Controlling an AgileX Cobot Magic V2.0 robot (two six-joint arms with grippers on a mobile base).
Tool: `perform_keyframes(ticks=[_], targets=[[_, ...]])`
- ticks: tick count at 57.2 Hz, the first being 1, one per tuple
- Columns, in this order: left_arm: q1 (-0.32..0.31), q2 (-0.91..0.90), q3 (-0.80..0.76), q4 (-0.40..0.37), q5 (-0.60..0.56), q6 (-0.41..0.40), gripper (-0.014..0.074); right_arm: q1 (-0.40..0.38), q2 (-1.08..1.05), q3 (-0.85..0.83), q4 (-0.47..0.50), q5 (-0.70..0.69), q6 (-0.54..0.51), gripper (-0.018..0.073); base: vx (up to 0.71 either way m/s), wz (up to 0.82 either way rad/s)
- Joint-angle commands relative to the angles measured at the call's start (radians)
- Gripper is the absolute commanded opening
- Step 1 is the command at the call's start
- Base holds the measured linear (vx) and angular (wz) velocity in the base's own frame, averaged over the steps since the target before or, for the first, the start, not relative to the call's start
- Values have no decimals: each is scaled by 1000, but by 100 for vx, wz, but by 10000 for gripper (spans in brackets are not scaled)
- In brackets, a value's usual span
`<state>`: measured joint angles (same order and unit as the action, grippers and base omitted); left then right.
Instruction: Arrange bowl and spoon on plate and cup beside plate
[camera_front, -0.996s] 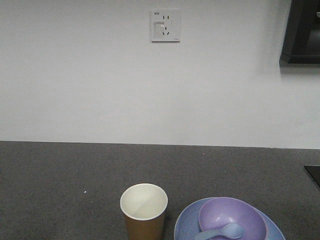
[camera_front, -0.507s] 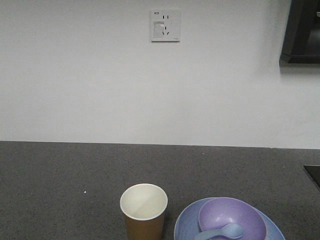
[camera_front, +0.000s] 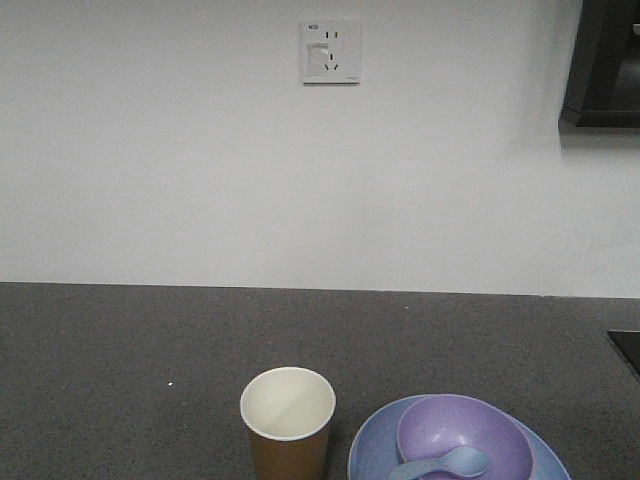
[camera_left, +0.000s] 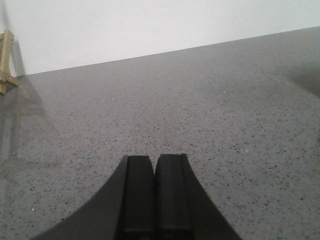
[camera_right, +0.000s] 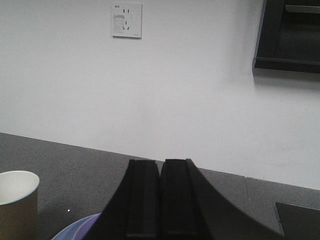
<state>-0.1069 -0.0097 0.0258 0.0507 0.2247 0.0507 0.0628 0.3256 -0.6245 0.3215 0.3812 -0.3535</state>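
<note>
The lavender bowl (camera_front: 465, 436) sits on the pale blue plate (camera_front: 372, 446) at the bottom right of the front view. The pale blue spoon (camera_front: 445, 464) lies inside the bowl, scoop to the right. Just left of the plate stands the brown paper cup (camera_front: 288, 423), upright and apart from it. In the right wrist view the cup (camera_right: 16, 205) shows at the lower left and a sliver of the plate (camera_right: 82, 226) beside it. My right gripper (camera_right: 160, 162) is shut with nothing in it, short of the plate. My left gripper (camera_left: 154, 159) is shut and empty over bare countertop.
The dark speckled countertop (camera_front: 150, 350) runs back to a white wall with a socket (camera_front: 331, 50). A dark cabinet (camera_front: 605, 65) hangs at the upper right. A dark inset edge (camera_front: 627, 345) shows at the right. A wooden stand (camera_left: 6, 60) is at the far left.
</note>
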Motion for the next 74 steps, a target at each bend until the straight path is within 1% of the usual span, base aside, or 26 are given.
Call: perform_keyframes(ticks=[1, 14, 16, 20, 22, 25, 28, 31, 33, 43, 47, 52, 55, 74], targets=[[-1, -7, -26, 0, -75, -2, -3, 0, 15, -26, 6, -75, -9, -8, 0, 0], [-1, -7, -26, 0, -75, -2, -3, 0, 15, -26, 5, -76, -9, -8, 0, 0], [-1, -7, -26, 0, -75, -2, -3, 0, 15, -26, -10, -74, -9, -8, 0, 0], [-1, -7, -26, 1, -75, -2, -3, 0, 11, -26, -91, -58, 10, -8, 0, 0], [-1, -7, -26, 1, -75, -2, -3, -1, 6, -24, -145, -38, 53, -8, 0, 0], [-1, -7, -26, 1, -75, -2, -3, -1, -14, 11, -236, -27, 167, -8, 0, 0], [-1, -7, -26, 1, -75, -2, -3, -1, -44, 68, -296, -48, 269, -8, 0, 0], [-1, -7, -26, 1, -75, -2, -3, -1, -85, 146, -334, -96, 339, -8, 0, 0], [-1, -7, -26, 1, -75, -2, -3, -3, -121, 210, -351, -131, 362, -8, 0, 0], [-1, -7, -26, 1, -75, -2, -3, -54, -291, 506, -333, -300, 354, -8, 0, 0], [-1, -7, -26, 1, -75, -2, -3, -73, -342, 592, -330, -343, 354, -8, 0, 0], [-1, -7, -26, 1, -75, -2, -3, -81, -341, 663, -322, -412, 361, -8, 0, 0], [-1, -7, -26, 1, -75, -2, -3, -81, -342, 659, -322, -381, 362, -8, 0, 0], [-1, -7, -26, 1, -75, -2, -3, -81, -342, 659, -322, -364, 362, -8, 0, 0]])
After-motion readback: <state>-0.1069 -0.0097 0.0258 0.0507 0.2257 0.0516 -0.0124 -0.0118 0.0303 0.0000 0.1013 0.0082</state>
